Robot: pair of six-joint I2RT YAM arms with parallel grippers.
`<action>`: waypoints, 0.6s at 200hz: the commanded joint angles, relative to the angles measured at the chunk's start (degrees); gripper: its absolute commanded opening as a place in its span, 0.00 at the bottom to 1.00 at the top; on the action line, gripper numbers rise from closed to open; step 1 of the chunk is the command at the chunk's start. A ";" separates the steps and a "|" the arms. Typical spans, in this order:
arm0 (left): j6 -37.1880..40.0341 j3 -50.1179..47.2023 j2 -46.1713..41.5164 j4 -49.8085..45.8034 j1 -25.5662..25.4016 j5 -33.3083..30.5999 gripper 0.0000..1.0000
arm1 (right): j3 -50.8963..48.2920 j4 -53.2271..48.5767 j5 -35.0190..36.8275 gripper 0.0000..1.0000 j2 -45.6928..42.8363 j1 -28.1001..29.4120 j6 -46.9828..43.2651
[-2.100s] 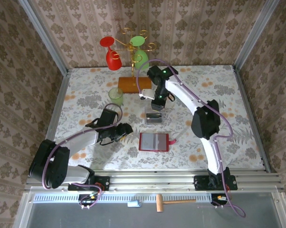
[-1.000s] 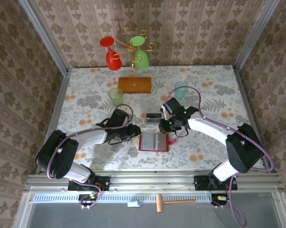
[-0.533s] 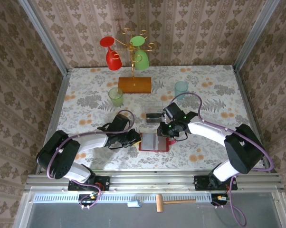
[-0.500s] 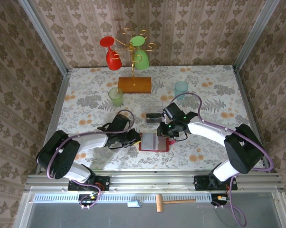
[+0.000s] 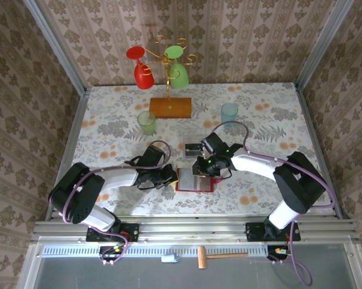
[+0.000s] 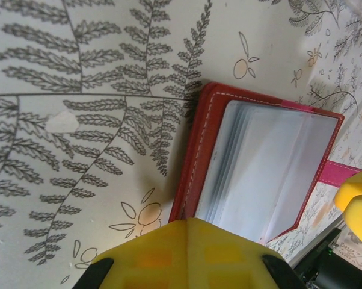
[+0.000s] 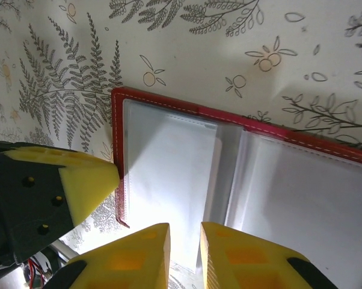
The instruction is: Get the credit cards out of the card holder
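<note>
The card holder point(image 5: 196, 182) lies open and flat near the middle of the table point(image 5: 109, 114), on a cloth printed with grey ferns and small orange fruit. It sits between the two grippers and just in front of a small clear box point(image 5: 194, 147).

In the left wrist view the card holder point(image 6: 194, 156) has a red leather-like cover with rounded corners and a line of white stitching along its border. Inside it are frosted, translucent plastic sleeves, whose edges are stacked in thin layers along the cover's left edge. A narrow pink tab point(image 6: 334, 171) sticks out from its far side.

The left gripper point(image 6: 187, 241) has blocky yellow fingers pressed together with no gap between them. They sit over the near corner of the cover. The right wrist view shows one yellow fingertip point(image 7: 88, 180) of the left gripper, wedge-shaped on a black body, meeting the holder's red left edge. Whether it pinches the cover cannot be told.

The right gripper point(image 7: 184, 232) hangs over the left-hand sleeve of the card holder point(image 7: 277, 180). Its two yellow fingers are parted by a narrow slit, with nothing between them. A pale rectangle point(image 7: 169, 168) with a straight upper edge lies inside that sleeve. The glare off the plastic hides whether it is a card.

Farther back stand a green cup point(image 5: 147, 122), a teal cup point(image 5: 229, 112) and a wooden block point(image 5: 169, 107).
</note>
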 commanded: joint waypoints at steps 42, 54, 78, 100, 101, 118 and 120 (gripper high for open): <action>0.75 0.27 0.83 -2.26 -0.34 -0.04 0.07 | 1.14 2.19 -2.12 0.24 3.40 1.87 2.84; 0.73 0.22 0.90 -2.42 -0.29 0.00 0.07 | 1.16 2.60 -2.50 0.24 3.82 2.20 3.00; 0.86 0.07 0.85 -2.56 -0.26 0.04 0.07 | 1.14 2.85 -2.43 0.25 3.89 2.81 3.23; 0.85 -0.02 0.98 -2.53 -0.31 -0.04 0.07 | 1.42 2.91 -2.85 0.26 4.78 3.17 3.40; 0.86 -0.02 0.98 -2.53 -0.29 -0.04 0.07 | 1.42 2.91 -2.86 0.26 4.73 3.17 3.38; 0.77 -0.10 0.98 -2.53 -0.30 0.04 0.07 | 1.53 2.93 -2.79 0.26 5.47 3.39 3.45; 0.73 -0.15 0.99 -2.53 -0.27 0.04 0.07 | 1.56 2.98 -2.79 0.26 5.53 3.43 3.39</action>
